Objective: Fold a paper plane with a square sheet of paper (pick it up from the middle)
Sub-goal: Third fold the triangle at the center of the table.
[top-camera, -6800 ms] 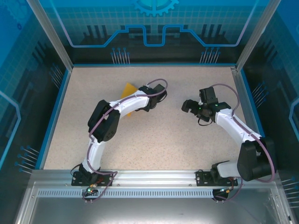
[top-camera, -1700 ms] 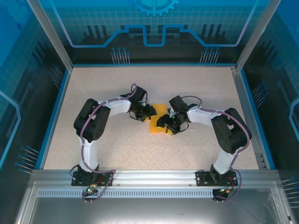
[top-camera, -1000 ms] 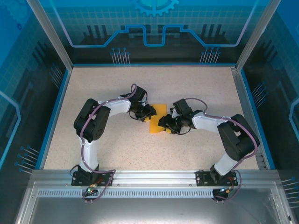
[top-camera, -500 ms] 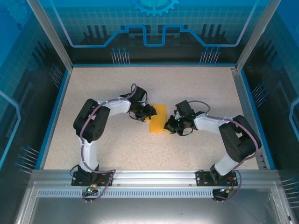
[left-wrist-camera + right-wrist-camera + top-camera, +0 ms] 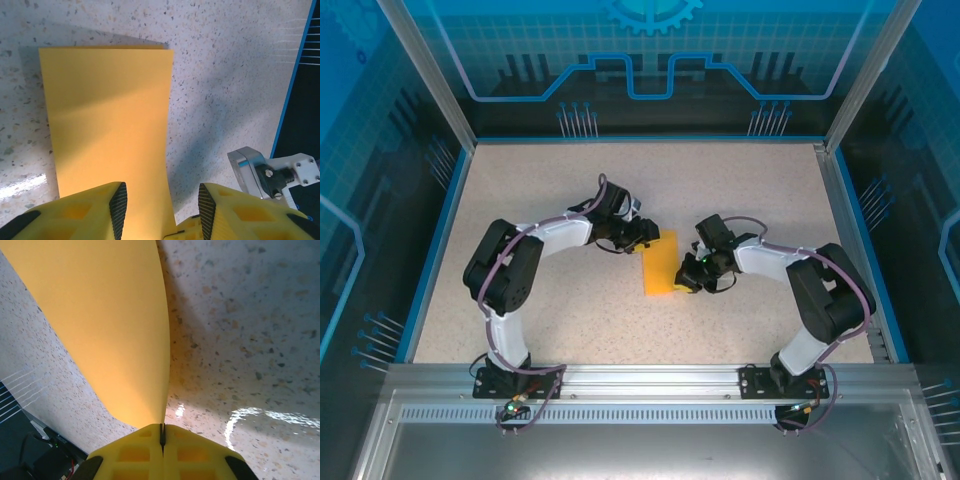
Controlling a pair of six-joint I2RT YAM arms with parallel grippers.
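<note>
The square sheet of paper (image 5: 660,262) is bright orange and lies mid-table, showing as a narrow rectangle. My right gripper (image 5: 683,284) is at its lower right edge. In the right wrist view the gripper (image 5: 161,432) is shut on that edge, and the paper (image 5: 110,325) curves up and away from the table. My left gripper (image 5: 645,238) hovers over the sheet's far left end. In the left wrist view its jaws (image 5: 162,194) stand open with the paper (image 5: 107,120) lying flat beneath them, one long edge running between the fingers.
The speckled table (image 5: 570,310) is ringed by a blue border (image 5: 432,250) and glass walls. A grey-and-white bracket (image 5: 265,172) sits by the blue border in the left wrist view. Free tabletop lies in front of and behind the paper.
The right gripper has closed on the paper's edge and drawn the sheet slightly toward the near side. The left gripper has shifted a little farther back and right.
</note>
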